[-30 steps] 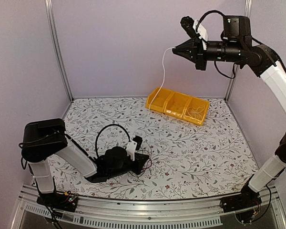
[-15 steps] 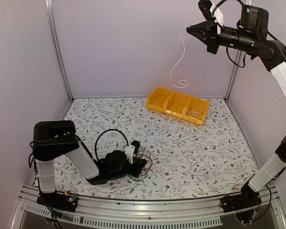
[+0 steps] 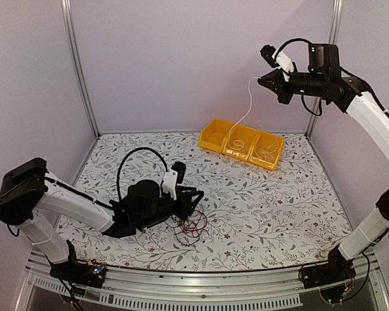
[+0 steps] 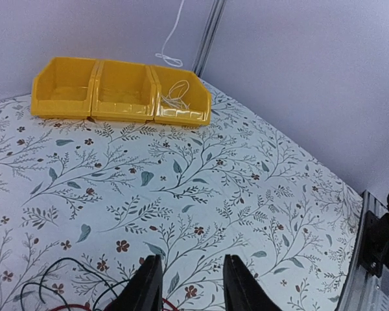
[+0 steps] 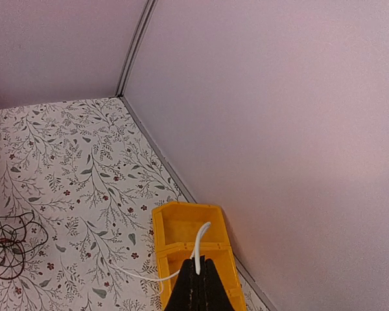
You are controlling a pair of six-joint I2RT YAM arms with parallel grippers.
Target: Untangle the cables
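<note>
While the right gripper [image 3: 264, 80] pinched the white cable [image 3: 249, 97] above the yellow bin [image 3: 207, 144], lowering it until the slack coiled inside seemed wise. The left gripper [image 4: 188, 285] stood slightly spread, holding nothing.

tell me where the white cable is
Top view, upper right: the white cable hangs from the right hand down towards the yellow bin at the back.

I count two arms [image 3: 78, 206] [image 3: 376, 126], one yellow bin [image 4: 123, 115] with three compartments, one dangling white cable [image 3: 250, 97] (pinched in the right gripper [image 3: 260, 80]), one coiled white cable [image 4: 175, 94] in an end compartment, and one red-and-black tangle [image 3: 191, 225] on the desk [image 3: 279, 207].
</note>
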